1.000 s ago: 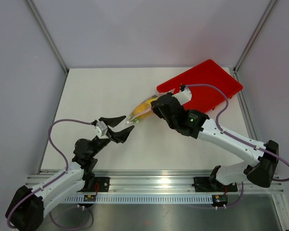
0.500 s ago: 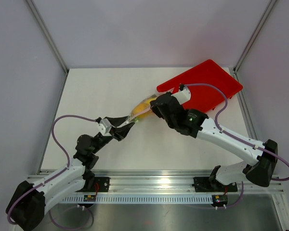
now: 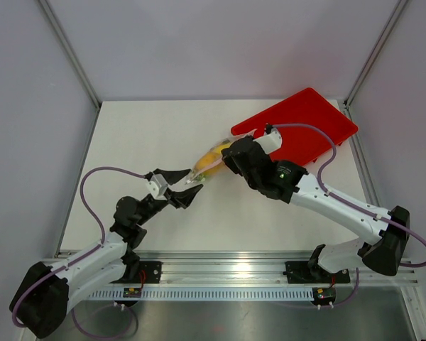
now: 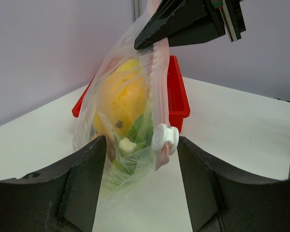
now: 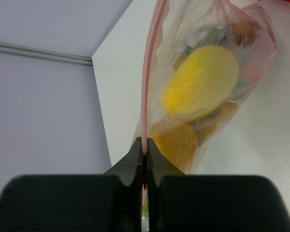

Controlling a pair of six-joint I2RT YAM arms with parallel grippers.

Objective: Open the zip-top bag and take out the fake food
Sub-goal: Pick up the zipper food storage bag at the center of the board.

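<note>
The zip-top bag (image 3: 207,162) hangs tilted over the table, clear and crinkly, with a pink zip strip (image 4: 159,72) and a white slider (image 4: 164,137) at its low end. My right gripper (image 3: 226,158) is shut on the zip strip at the bag's upper end, and the strip runs straight out from its tips (image 5: 144,142). Inside the bag lies the fake food: a yellow piece (image 5: 203,82), an orange piece (image 5: 176,142) and green bits (image 4: 140,128). My left gripper (image 4: 140,145) is open, with its fingers on either side of the bag's lower end and the slider.
A red tray (image 3: 305,117) lies at the back right, just behind the bag and under the right arm. Grey walls with metal posts close off the table on three sides. Both arms' purple cables loop beside their bases.
The left gripper has moved in toward the bag's low end. It has stayed open just as wide. The right gripper and the bag have stayed in place.
</note>
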